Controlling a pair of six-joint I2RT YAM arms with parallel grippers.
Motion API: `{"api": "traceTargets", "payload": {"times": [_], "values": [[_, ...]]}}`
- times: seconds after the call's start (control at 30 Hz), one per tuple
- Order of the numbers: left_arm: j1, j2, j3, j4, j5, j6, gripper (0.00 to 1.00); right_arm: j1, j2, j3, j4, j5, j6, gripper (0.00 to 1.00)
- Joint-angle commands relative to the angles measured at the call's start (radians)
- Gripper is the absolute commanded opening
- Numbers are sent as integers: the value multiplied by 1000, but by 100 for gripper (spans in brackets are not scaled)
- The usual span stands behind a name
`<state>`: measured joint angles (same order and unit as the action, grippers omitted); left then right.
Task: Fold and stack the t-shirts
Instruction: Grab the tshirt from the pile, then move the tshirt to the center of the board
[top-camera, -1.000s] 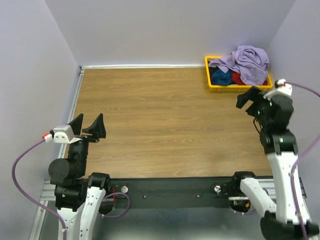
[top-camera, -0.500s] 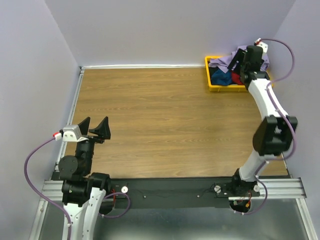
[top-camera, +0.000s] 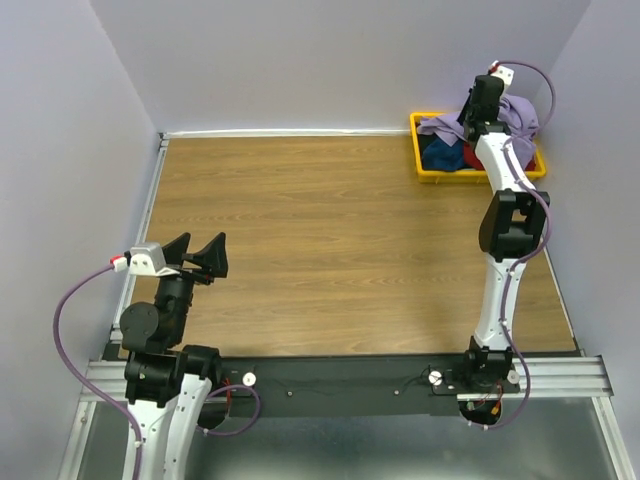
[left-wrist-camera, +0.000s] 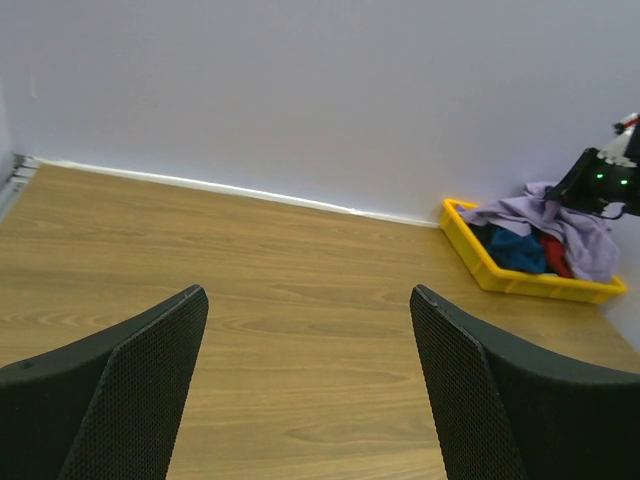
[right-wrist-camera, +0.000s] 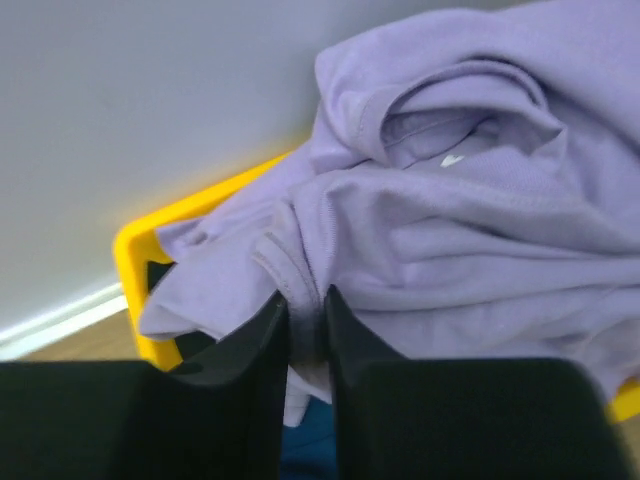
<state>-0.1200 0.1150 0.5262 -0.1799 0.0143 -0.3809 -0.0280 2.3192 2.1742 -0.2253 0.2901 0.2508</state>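
A large lavender t-shirt (top-camera: 515, 118) lies crumpled on top of a yellow bin (top-camera: 455, 177) at the table's far right corner, with a blue one (top-camera: 443, 155) and a dark red one (top-camera: 472, 156) under it. My right gripper (right-wrist-camera: 307, 305) reaches into the bin, its jaws pinched on a fold of the lavender t-shirt (right-wrist-camera: 450, 220). Blue cloth (right-wrist-camera: 305, 450) shows below the fingers. My left gripper (top-camera: 200, 258) hovers open near the table's front left, holding nothing. The left wrist view shows the bin (left-wrist-camera: 520, 285) far off to the right.
The wooden table (top-camera: 330, 230) is boxed in by pale walls at the back and both sides. The right arm (top-camera: 510, 220) stretches along the right edge towards the bin. The bin's far wall stands beside the right fingers.
The right arm swung from the right edge out to the bin, and its jaws went from wide open to closed on the lavender cloth. The left gripper shifted slightly right and stayed open.
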Motion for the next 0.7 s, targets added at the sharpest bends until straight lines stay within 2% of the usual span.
{"api": "traceTargets", "payload": {"times": [0.0,0.03,0.1,0.2,0.23,0.33,0.37,0.43,0.47,0.5,0.53,0.67], "values": [[-3,18,3,5,78,-76,90,-4,-30,30,24,49,-56,14],[-3,21,3,8,78,-75,90,-4,-61,-15,24,32,-74,1],[-3,23,3,8,81,-73,90,-3,-133,-86,24,24,-84,1],[-3,20,1,11,85,-72,90,-1,-340,-270,23,-47,-93,1],[-3,17,1,11,85,-69,90,2,-450,-315,8,-128,-91,1],[-1,14,0,17,84,-62,90,23,-621,-470,-67,-257,-70,1],[-1,6,0,19,85,-65,90,25,-726,-503,-97,-351,-58,1],[-1,-6,1,17,82,-64,90,86,-861,-591,-179,-498,-24,1],[0,-12,1,16,81,-65,90,112,-862,-618,-204,-540,-3,1],[-1,-20,0,17,79,-67,90,140,-944,-648,-222,-578,17,1],[-1,-26,-2,17,78,-66,90,214,-978,-718,-244,-633,63,1],[-1,-44,-2,17,73,-67,90,495,-1089,-867,-229,-632,216,1]]}}
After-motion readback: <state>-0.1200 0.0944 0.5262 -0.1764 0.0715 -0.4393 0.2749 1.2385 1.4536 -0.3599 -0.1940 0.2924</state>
